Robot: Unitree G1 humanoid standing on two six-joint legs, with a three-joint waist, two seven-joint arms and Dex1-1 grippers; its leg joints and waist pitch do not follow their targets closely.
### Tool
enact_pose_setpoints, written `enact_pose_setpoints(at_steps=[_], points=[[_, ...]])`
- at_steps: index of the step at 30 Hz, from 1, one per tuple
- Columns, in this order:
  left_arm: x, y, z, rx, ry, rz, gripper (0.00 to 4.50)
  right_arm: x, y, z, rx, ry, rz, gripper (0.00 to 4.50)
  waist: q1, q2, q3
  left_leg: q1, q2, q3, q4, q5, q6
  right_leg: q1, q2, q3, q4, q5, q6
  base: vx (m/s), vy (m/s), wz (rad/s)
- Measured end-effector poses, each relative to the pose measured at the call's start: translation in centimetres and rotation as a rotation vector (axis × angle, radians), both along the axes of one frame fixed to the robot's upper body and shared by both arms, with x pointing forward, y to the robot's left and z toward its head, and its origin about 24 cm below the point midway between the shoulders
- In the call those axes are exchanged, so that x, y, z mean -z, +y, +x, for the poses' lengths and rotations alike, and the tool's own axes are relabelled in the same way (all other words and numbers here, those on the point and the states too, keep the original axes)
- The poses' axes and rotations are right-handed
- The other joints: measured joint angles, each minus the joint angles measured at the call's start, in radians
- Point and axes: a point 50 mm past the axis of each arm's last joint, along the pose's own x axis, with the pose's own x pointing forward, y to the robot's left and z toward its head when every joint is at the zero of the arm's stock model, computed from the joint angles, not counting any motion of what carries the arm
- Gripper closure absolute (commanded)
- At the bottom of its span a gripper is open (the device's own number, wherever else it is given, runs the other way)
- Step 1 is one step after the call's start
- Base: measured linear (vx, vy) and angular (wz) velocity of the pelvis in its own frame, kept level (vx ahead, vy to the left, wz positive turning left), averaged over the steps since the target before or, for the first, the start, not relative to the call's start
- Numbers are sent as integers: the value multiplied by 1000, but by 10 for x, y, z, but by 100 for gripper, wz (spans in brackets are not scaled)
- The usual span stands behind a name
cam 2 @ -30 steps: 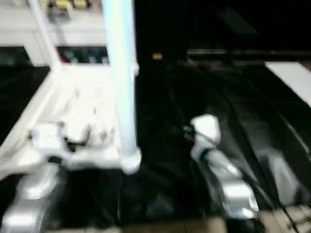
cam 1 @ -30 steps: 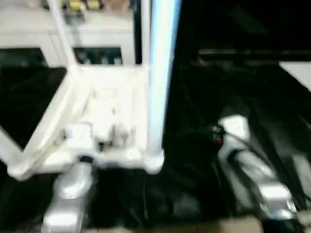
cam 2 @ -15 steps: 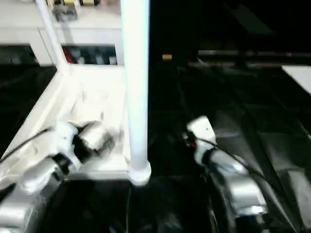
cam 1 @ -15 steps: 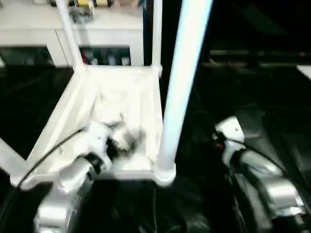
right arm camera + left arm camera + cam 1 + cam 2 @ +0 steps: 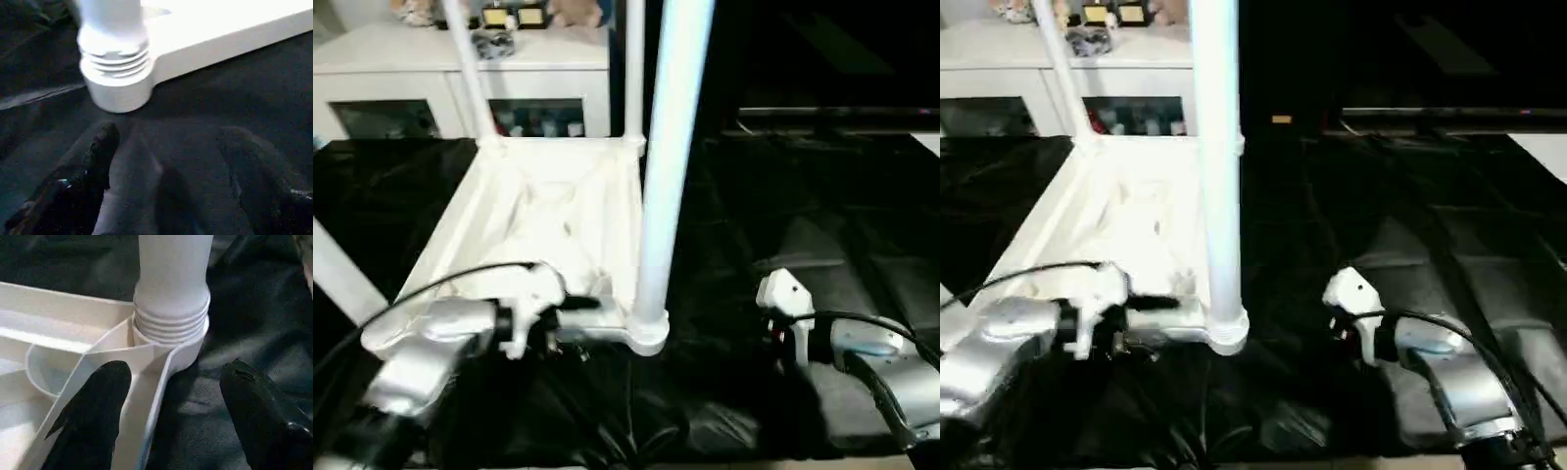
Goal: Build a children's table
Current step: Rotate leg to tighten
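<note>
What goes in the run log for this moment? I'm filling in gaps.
table: upside down, legs up | near leg: in corner socket | left gripper: open, straddling rim at that socket | right gripper: open, empty, over black sheet

Children's table (image 5: 548, 211): white plastic, lying upside down on black sheeting, ribbed underside facing up. Rectangular top with a raised rim and round corner sockets. Near-right leg (image 5: 668, 147): long, round, standing upright in its socket (image 5: 168, 340), threaded rings showing just above the collar. Far-left leg (image 5: 470, 69) and far-right leg (image 5: 634, 69): upright in the far corners. Fourth leg (image 5: 337, 274): rising at the near-left corner, leaning outward.
</note>
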Motion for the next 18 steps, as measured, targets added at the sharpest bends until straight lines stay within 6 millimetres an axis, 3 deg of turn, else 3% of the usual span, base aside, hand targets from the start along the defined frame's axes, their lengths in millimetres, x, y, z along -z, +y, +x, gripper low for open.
enact_pose_setpoints(at_steps=[10,18], points=[[7,5,16,84,11,79,217,-4,3,-2,-66,9,13,75,-2,7,-2,-6,6,5,-1,2,3,-3,2,-3,-8,1,0,0,0,0],[7,8,22,131,31,78,290,-5,5,-2,-83,13,16,75,8,10,-1,-6,9,15,-1,5,8,-2,0,-1,-15,2,-1,0,0,0]])
